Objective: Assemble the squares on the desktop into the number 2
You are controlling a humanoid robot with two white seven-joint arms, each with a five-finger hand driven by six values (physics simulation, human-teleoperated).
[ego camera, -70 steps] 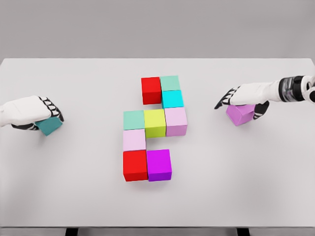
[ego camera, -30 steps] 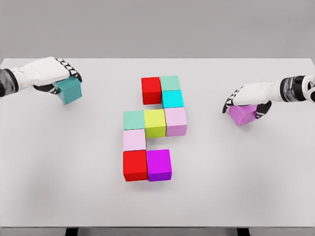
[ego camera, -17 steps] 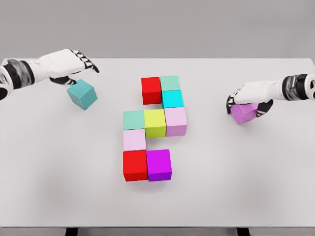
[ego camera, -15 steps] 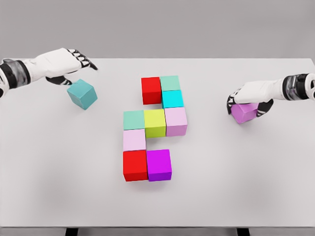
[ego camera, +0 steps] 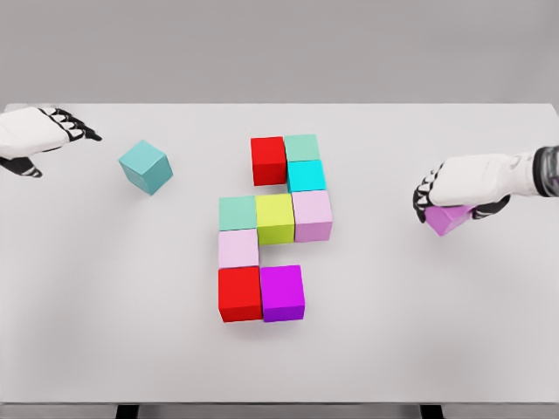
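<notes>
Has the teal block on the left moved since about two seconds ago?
Yes. The teal block went from the table's left edge up and rightward, closer to the upper red block; the left hand has let go.

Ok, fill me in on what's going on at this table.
A two-handed robot is building a 2 from coloured cubes. Nine cubes sit joined mid-table, from the red cube at top down to the magenta cube. The left hand is open, apart from the loose teal cube. The right hand grips a purple cube at the right.
</notes>
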